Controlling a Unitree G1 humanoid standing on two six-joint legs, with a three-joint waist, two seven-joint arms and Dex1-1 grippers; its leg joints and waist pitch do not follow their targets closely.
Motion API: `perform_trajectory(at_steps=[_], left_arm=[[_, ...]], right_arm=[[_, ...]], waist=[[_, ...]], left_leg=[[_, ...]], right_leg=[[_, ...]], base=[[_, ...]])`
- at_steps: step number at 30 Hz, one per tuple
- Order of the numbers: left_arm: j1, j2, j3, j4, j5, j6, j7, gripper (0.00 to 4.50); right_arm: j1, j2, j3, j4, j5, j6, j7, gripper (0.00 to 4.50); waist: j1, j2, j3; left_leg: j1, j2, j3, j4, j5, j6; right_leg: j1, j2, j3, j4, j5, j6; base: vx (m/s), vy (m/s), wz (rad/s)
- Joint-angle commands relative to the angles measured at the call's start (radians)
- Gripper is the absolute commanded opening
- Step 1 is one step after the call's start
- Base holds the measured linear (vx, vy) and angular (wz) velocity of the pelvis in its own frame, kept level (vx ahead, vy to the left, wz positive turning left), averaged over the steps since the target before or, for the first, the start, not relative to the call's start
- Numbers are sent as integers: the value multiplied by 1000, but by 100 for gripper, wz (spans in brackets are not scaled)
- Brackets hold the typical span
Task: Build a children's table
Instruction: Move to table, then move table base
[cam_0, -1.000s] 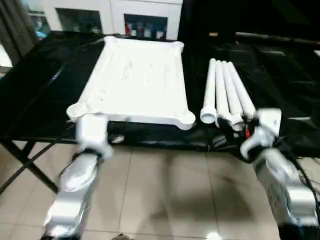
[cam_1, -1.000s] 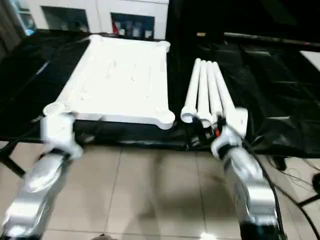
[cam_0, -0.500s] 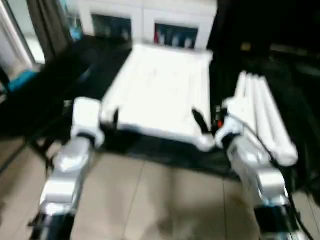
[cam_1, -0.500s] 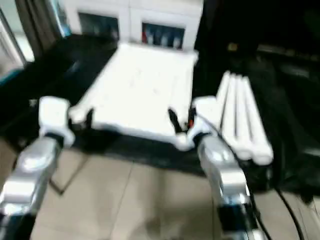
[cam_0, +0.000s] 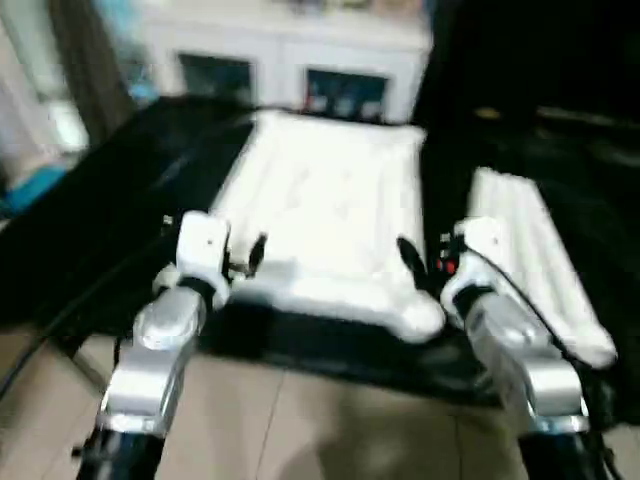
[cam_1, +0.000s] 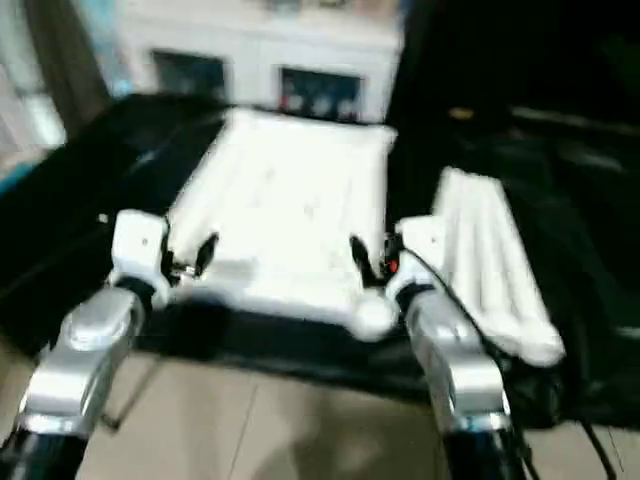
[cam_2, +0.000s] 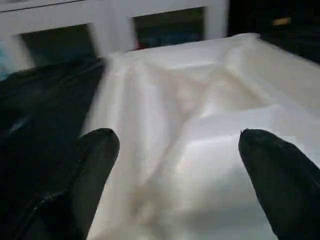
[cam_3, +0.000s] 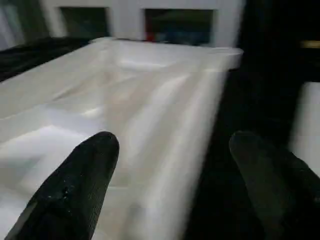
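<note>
The white tabletop (cam_0: 330, 210) lies ribbed side up on the black-draped table, its rounded near right corner socket (cam_0: 425, 318) towards me. The four white legs (cam_0: 545, 270) lie side by side just right of it. My left gripper (cam_0: 248, 258) hovers at the tabletop's near left corner. In the left wrist view its black fingers (cam_2: 95, 165) stand wide apart and open, with the white plastic (cam_2: 200, 150) beyond them. My right gripper (cam_0: 412, 262) is at the near right corner, between tabletop and legs. Its fingers (cam_3: 85, 170) are open too, holding nothing.
The black-draped table (cam_0: 110, 230) carries everything, and its near edge runs just below the tabletop. A white glass-door cabinet (cam_0: 300, 75) stands behind it. Tiled floor (cam_0: 300, 420) lies under my forearms. A dark curtain (cam_0: 85, 60) hangs at the back left.
The camera has shifted. My right gripper left the legs' near ends and came across to the tabletop's near right corner. The left gripper moved level at the near left corner.
</note>
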Motion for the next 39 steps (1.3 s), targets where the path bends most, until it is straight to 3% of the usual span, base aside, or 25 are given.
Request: perform_trajectory(at_steps=[1,2,3,4,5,6,7,8,9,10,12,14,15,16,17,18,19,20,21,24,28,31,32,35,39], left_arm=[[-9,-9,-27,-10,3,-3,-16,443],[-10,-7,-29,-10,4,-2,-23,443],[-12,1,-35,-9,13,1,-27,443],[-12,1,-35,-9,13,1,-27,443],[-14,10,-38,0,27,-2,-26,443],[-14,10,-34,3,24,-5,-29,443],[-14,10,-34,3,24,-5,-29,443],[-14,8,-32,3,20,-4,-31,443],[-10,12,-30,-5,16,-4,-40,443],[-8,13,-30,-9,16,-4,-42,443],[-5,16,-30,-15,18,-2,-44,443],[-4,18,-30,-18,14,-2,-48,443],[-2,20,-31,-21,12,-8,-52,443],[4,18,-22,-35,-28,-18,-85,443],[9,26,-24,-49,-54,-23,-127,443],[14,38,-30,-60,-74,-27,-172,443],[20,51,-37,-72,-95,-31,-221,443],[28,82,-55,-88,-124,-59,-311,443],[29,108,-72,-96,-138,-57,-370,443],[26,155,-108,-107,-158,-41,-471,443],[9,264,-191,-160,-235,65,-712,443],[-11,322,-251,-171,-247,98,-815,443],[-16,335,-268,-172,-244,100,-838,443],[-36,372,-322,-173,-220,125,-903,427],[-49,403,-365,-185,-200,158,-941,405]], right_arm=[[-1,-13,-23,-2,-8,6,-4,398],[-6,-21,-16,7,-28,-2,0,398],[-11,-17,-21,10,-25,2,3,398],[-11,-17,-21,10,-25,2,3,398],[-15,-17,-20,13,-23,4,3,398],[-16,-19,-15,20,-25,5,5,398],[-16,-19,-15,20,-25,5,5,398],[-15,-21,-12,24,-25,5,8,398],[-13,-18,-9,27,-22,4,12,398],[-13,-16,-10,27,-18,4,14,398],[-18,-16,-6,27,-21,2,21,398],[-25,-19,-3,30,-26,-1,31,398],[-30,-22,-2,32,-23,0,45,398],[-36,-37,9,24,-11,-3,93,398],[-36,-55,24,12,-2,-10,141,398],[-35,-74,39,0,5,-21,184,398],[-34,-94,52,-11,13,-31,228,398],[-34,-134,71,-34,42,-35,321,398],[-37,-158,77,-47,58,-26,368,398],[-43,-201,84,-62,78,-9,442,398],[-70,-302,100,-78,100,8,583,398],[-73,-356,126,-110,113,19,680,398],[-72,-374,134,-120,115,17,708,398],[-64,-442,166,-145,110,20,794,398],[-48,-493,186,-168,109,28,854,398]], waist=[[40,-3,-55],[39,-12,-73],[35,-5,-88],[35,9,-81],[28,33,-76],[20,81,-71],[20,81,-71],[-36,128,-79],[-46,103,-94],[-41,104,-92],[-43,76,-91],[-43,40,-83],[-26,-31,-75],[26,-19,-70],[29,-22,-73],[35,-13,-70],[29,6,-70],[32,38,-85],[20,53,-86],[19,42,-97],[29,45,-73],[25,45,-56],[21,41,-44],[21,38,-43],[25,35,-53]], left_leg=[[-58,-9,-63,38,-267,70],[-167,-4,-133,120,-46,110],[-233,-18,-164,136,99,90],[-229,-10,-168,119,150,84],[-230,4,-170,47,256,104],[-170,25,-162,-45,300,143],[-170,25,-162,-45,300,143],[-40,155,-290,-100,5,294],[8,181,-315,-91,-17,356],[5,178,-322,-85,-10,392],[3,150,-286,-68,175,500],[-29,109,-235,-69,164,488],[-143,-14,-148,-21,-23,355],[-174,-39,-152,85,-49,234],[-213,-30,-171,93,66,150],[-209,-25,-175,68,125,120],[-195,0,-175,1,227,92],[-160,30,-168,-45,328,103],[-157,47,-177,-40,347,115],[-137,58,-175,-30,380,117],[-127,71,-158,-62,27,56],[-121,73,-146,-78,-125,27],[-113,73,-143,-87,-239,-1],[-109,76,-147,-95,-262,-22],[-115,78,-139,-93,-145,7]], right_leg=[[108,-163,159,-196,-493,-187],[189,-196,177,-177,-526,-228],[196,-140,139,-132,-163,-275],[172,-129,109,-139,-90,-299],[154,-79,47,-139,-49,-297],[123,-8,-16,-149,-120,-205],[123,-8,-16,-149,-120,-205],[23,55,-40,14,-210,-74],[-16,40,-22,42,-200,-54],[-24,35,-14,60,-184,-34],[-82,21,8,85,-61,86],[-74,-1,43,19,48,67],[34,-39,107,-105,32,47],[99,-160,179,-171,-240,-5],[133,-140,155,-146,-266,-42],[123,-123,140,-140,-211,-51],[98,-82,106,-107,5,-93],[71,-44,63,-80,208,-103],[58,-12,56,-49,338,-97],[46,-16,62,-36,481,-158],[38,-35,66,-73,150,-228],[32,-43,70,-94,-59,-215],[27,-52,76,-113,-277,-182],[30,-62,81,-129,-409,-136],[35,-57,80,-122,-294,-136]], base=[[202,-64,-14],[202,-64,-14],[186,-40,-8],[170,-23,-5],[170,-23,-5],[194,22,1],[215,47,-9],[215,47,-9],[212,34,-10],[185,20,7],[159,1,4],[96,-71,-3],[73,-121,7],[76,-134,-3],[76,-134,-3],[78,-96,-11],[78,-50,-2],[78,-50,-2],[83,-2,-5],[59,20,-4],[0,0,0],[-37,16,2],[-57,20,2],[-18,3,-1],[0,0,0]])
